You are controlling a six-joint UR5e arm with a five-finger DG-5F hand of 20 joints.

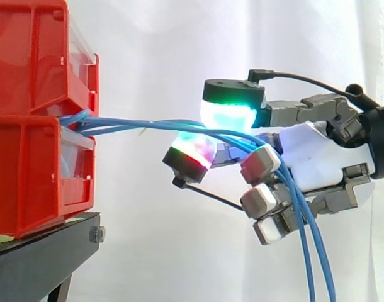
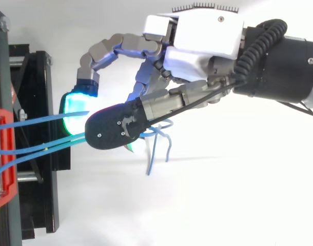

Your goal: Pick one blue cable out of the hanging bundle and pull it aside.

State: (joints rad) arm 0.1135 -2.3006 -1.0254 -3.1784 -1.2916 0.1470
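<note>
Several thin blue cables (image 1: 141, 126) come out of the gap between two stacked red bins (image 1: 34, 126) and stretch to the right, level with the hand (image 1: 318, 157). They pass between a green-cyan glowing pad (image 1: 228, 116) above and a red-green glowing pad (image 1: 191, 151) below. From there they drape over the curled fingers and hang down (image 1: 311, 258). From above, one cable (image 2: 38, 120) runs to the cyan pad (image 2: 74, 107), apart from the others (image 2: 33, 151), which run lower. The hand (image 2: 202, 41) is partly open around the cable.
The red bins stand on a black stand (image 1: 41, 251) at the left, with its frame (image 2: 38, 102) showing from above beside the bin rim (image 2: 5, 154). A white curtain hangs behind. Loose blue cable ends (image 2: 156, 148) dangle below the hand.
</note>
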